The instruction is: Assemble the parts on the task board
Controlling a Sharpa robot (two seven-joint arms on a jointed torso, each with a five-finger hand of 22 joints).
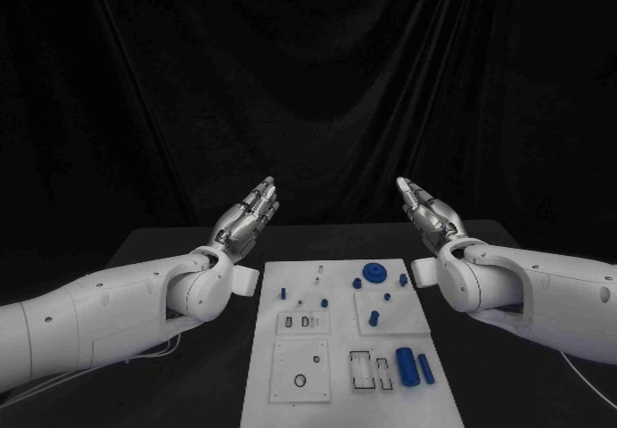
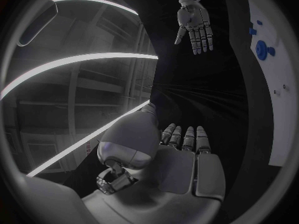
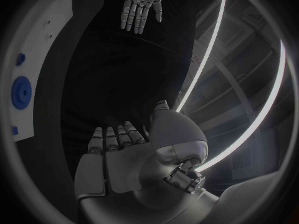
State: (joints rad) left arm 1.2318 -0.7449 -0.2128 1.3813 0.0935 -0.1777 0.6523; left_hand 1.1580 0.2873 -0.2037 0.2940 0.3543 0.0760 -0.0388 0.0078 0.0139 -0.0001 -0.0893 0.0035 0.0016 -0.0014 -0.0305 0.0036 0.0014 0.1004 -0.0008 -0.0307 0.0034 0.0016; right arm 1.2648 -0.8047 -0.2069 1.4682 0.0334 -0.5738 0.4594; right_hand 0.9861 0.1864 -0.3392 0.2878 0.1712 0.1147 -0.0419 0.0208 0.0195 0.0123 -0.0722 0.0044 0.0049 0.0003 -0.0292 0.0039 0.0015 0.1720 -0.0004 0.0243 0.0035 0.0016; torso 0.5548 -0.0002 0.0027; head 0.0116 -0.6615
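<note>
The white task board point(image 1: 337, 392) lies flat in the middle of the black table. Blue parts sit on it: a round gear-like disc point(image 1: 372, 272) near its far edge, small pegs point(image 1: 374, 316) in the middle, and two blue cylinders point(image 1: 409, 366) lying at the near right. My left hand point(image 1: 250, 214) is raised above the table, left of the board's far end, fingers straight and side by side, holding nothing. My right hand point(image 1: 430, 212) is raised the same way to the right, also holding nothing. The board's edge point(image 2: 277, 109) and the disc point(image 2: 262, 50) show in the left wrist view, the disc point(image 3: 21, 92) in the right.
Black table surface point(image 1: 168, 245) runs around the board on both sides. A black curtain hangs behind the table. Each wrist view shows the other hand point(image 2: 196, 25) point(image 3: 142, 5) raised opposite, with its own hand point(image 2: 168, 159) point(image 3: 124, 159) in front.
</note>
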